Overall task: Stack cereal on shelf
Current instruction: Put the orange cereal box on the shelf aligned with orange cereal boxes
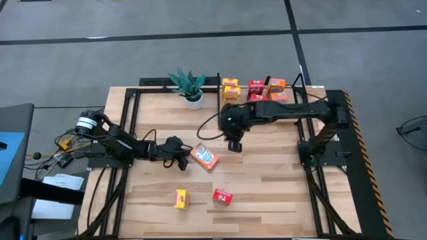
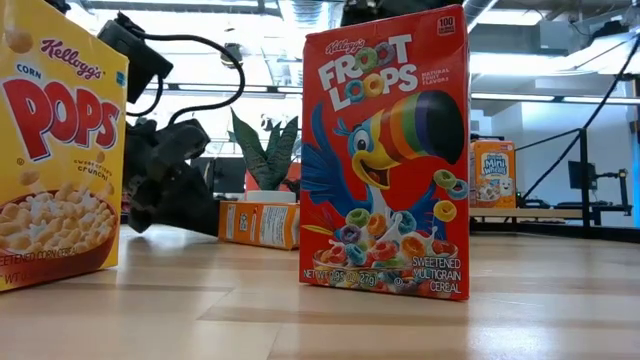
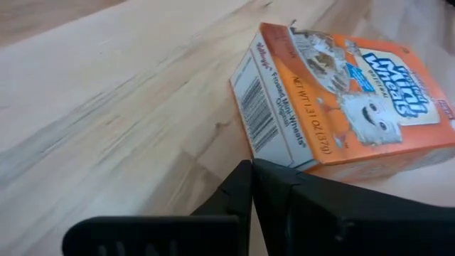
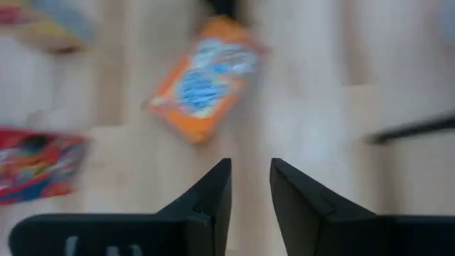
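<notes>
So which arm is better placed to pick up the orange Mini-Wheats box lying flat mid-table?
Probably the left. The left gripper sits right beside the orange Mini-Wheats box, fingers shut, box in the upper right of its wrist view. The right gripper is open and looks down on the box from farther off.

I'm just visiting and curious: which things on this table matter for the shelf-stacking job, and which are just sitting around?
Part of the job:
orange box lying flat mid-table
yellow box standing near the front
red box standing beside it
boxes already on the shelf
shelf
left tool, next to the orange box
right tool

Just sitting there:
potted plant
</notes>
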Motion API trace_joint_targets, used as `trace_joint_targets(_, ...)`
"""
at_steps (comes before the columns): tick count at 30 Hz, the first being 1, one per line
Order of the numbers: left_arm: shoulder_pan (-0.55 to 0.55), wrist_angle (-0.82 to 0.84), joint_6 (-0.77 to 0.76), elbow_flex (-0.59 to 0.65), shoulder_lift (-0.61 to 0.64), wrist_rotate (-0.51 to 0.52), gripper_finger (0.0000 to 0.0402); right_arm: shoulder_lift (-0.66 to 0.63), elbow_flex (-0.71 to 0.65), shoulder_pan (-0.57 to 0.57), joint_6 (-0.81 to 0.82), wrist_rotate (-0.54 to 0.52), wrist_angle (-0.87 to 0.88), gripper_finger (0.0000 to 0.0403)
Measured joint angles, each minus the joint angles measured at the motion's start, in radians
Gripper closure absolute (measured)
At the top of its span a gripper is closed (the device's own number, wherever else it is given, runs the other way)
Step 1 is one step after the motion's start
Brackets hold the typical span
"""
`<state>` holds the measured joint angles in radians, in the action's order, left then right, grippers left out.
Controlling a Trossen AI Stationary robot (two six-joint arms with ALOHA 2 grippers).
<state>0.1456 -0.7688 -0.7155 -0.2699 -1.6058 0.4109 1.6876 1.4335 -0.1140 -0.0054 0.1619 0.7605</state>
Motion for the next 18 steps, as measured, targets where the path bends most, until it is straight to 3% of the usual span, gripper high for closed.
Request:
trace_joint_targets(3,-0.005,-0.006,0.009,0.0,0.012,-0.023,0.0401,0.037,0.0,0.001,-0.004,0.138,-0.052,0.0257)
trace_joint_targets(6,-0.016,-0.013,0.035,-0.001,0.026,-0.047,0.0401,0.061,0.002,-0.005,-0.041,0.207,-0.117,0.0248)
trace_joint_targets(12,-0.049,-0.05,0.093,-0.001,0.027,-0.107,0.0401,0.102,-0.023,-0.032,-0.077,0.35,-0.201,0.0265)
trace_joint_targets(14,-0.059,-0.045,0.094,-0.001,0.027,-0.112,0.0401,0.091,-0.104,-0.04,-0.024,0.403,-0.355,0.0277)
trace_joint_targets(18,-0.068,-0.047,0.094,-0.001,0.027,-0.113,0.0401,-0.024,-0.371,-0.052,0.213,0.392,-0.691,0.0299)
